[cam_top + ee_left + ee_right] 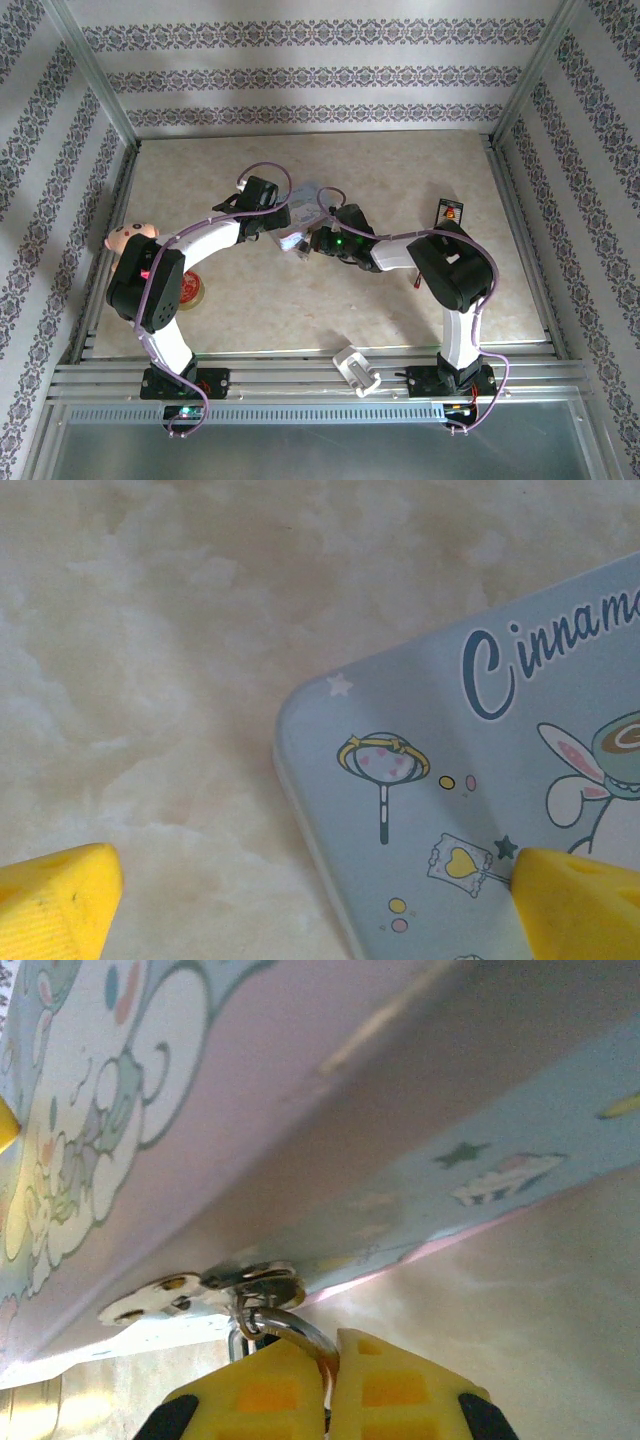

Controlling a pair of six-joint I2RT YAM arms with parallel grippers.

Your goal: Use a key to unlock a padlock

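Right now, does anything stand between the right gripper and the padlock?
Nothing visible does. The right gripper is shut right at the padlock's silvery shackle, which hangs from the clasp of the tin box. Whether it pinches the shackle I cannot tell.

Tin box (480, 780): pale blue-grey, dark blue script, white rabbit, stars and wand print, 4 o'clock in left wrist view | table (150, 630): cream marbling | pads (60, 905): yellow, 7 and 5 o'clock | shackle (300, 1326): silvery | walls (300, 80): white, purple floral bands
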